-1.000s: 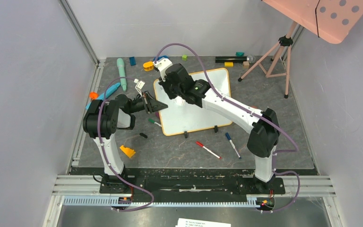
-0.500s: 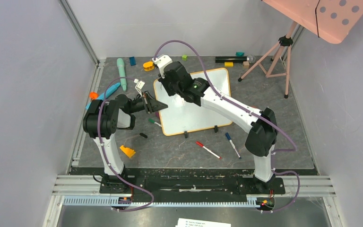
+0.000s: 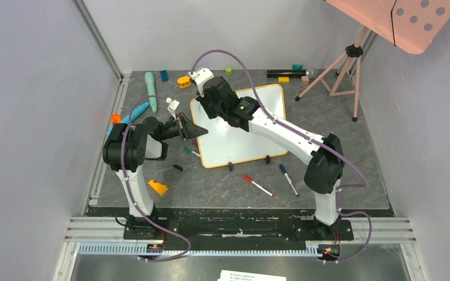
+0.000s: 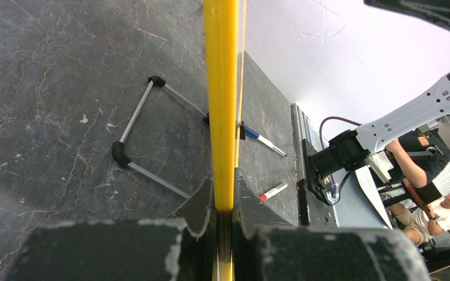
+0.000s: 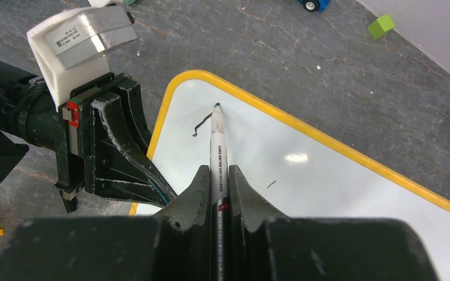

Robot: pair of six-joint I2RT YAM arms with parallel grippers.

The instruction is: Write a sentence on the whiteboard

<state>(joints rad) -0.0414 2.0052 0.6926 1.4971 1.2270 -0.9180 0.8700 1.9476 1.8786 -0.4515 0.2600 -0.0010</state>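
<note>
The whiteboard [image 3: 243,146] is held up off the dark table, white with a yellow-orange frame. My left gripper [image 3: 202,132] is shut on the board's left edge, and the left wrist view shows the yellow rim [image 4: 222,88] clamped between the jaws of that gripper [image 4: 224,202]. My right gripper [image 3: 211,108] is over the board's far left corner. It [image 5: 217,170] is shut on a white marker [image 5: 217,146], whose dark tip touches the board by the rim. Of the sentence only a short dark stroke [image 5: 200,124] shows beside the tip, and no words are legible.
A red marker [image 3: 258,185], a blue marker [image 3: 288,179], a green-capped marker [image 3: 191,151] and a black cap [image 3: 177,167] lie near the board's front. An orange wedge [image 3: 158,187], teal tools [image 3: 150,91] and small toys lie left and behind. A pink tripod [image 3: 340,70] stands back right.
My right gripper with the marker has shifted slightly toward the board's far left corner. The left arm and the board have not moved.
</note>
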